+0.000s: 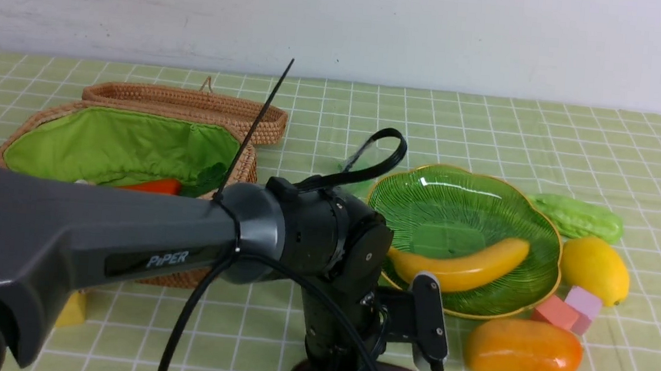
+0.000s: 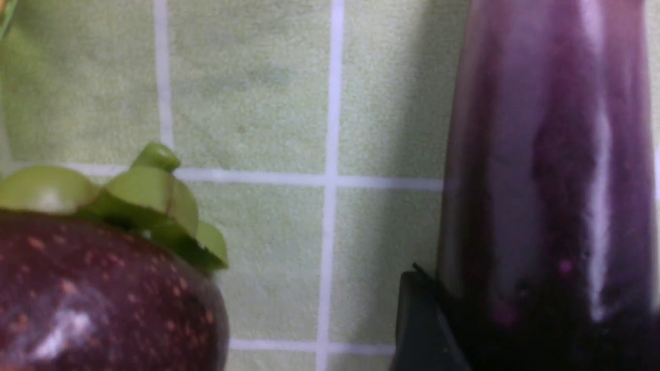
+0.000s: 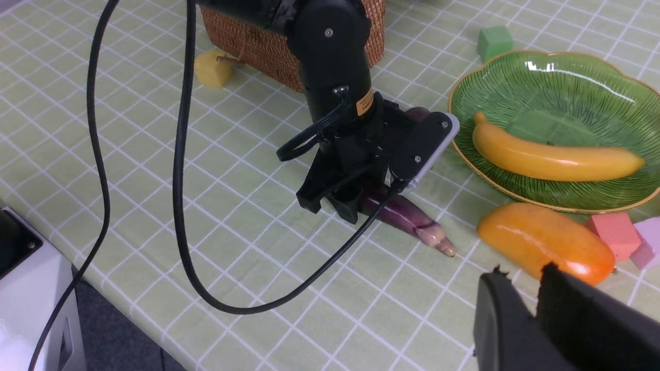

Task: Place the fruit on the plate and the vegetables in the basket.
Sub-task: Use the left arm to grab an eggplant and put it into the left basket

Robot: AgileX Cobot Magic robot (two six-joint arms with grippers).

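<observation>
Seeing a long, glossy purple aubergine (image 3: 407,216) under our left hand (image 3: 332,206), we cannot tell whether it is gripped.

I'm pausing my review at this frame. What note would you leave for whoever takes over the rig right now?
Left gripper: down at the aubergine on the cloth, one finger beside it; grip unclear.
Right gripper: fingers all but together, empty, high above the table.
Done: banana on the plate; carrot in the basket.
To do: aubergine and gourd into the basket; lemon, mango and purple ball onto the plate. The ball lies near the aubergine; the others lie beside the plate.
</observation>
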